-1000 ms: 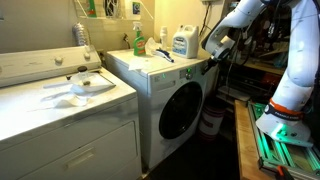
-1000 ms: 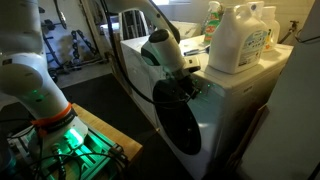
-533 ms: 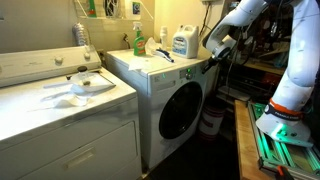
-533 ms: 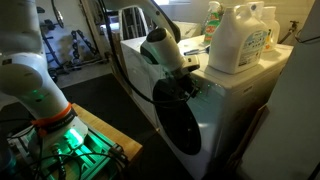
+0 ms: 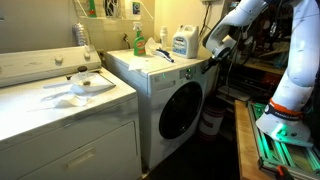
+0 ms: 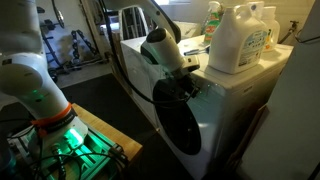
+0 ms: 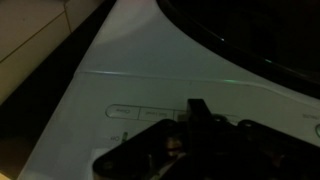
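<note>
While you held the gripper (image 5: pixel 214 53) at the frame's upper right, it sat just beside the front top corner of the washing machine (image 5: pixel 166 88), over the control panel (image 7: pixel 132 112). It was clenched.

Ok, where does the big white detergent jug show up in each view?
In an exterior view: the detergent jug is at top centre, small, standing on the washer.
In an exterior view: the jug is at upper right, large, on the washer's top.
Wrist view: not in it.
Shared landmark: the washer's white front, which also fills the wrist view.
</note>
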Controlling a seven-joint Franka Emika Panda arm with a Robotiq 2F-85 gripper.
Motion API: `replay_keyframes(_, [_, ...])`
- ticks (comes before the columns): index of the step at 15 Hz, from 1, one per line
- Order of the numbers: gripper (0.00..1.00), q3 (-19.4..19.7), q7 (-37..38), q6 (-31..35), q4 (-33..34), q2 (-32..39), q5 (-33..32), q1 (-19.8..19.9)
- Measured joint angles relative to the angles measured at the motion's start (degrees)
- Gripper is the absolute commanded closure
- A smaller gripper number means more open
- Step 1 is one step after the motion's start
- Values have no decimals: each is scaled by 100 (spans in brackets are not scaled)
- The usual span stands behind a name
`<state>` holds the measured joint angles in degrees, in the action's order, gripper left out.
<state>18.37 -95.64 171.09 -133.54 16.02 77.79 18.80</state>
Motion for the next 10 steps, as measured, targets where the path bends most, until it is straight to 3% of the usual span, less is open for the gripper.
replay_keyframes(5, [100, 10, -190, 14, -7, 11, 36, -9])
replay_keyframes(7, [100, 61, 177, 149, -86, 10, -407, -74])
replay_keyframes(9, [100, 231, 922, 366, -371, -13, -1265, -213])
replay_keyframes(10, [74, 472, 1286, 372, -581, -29, -1733, -390])
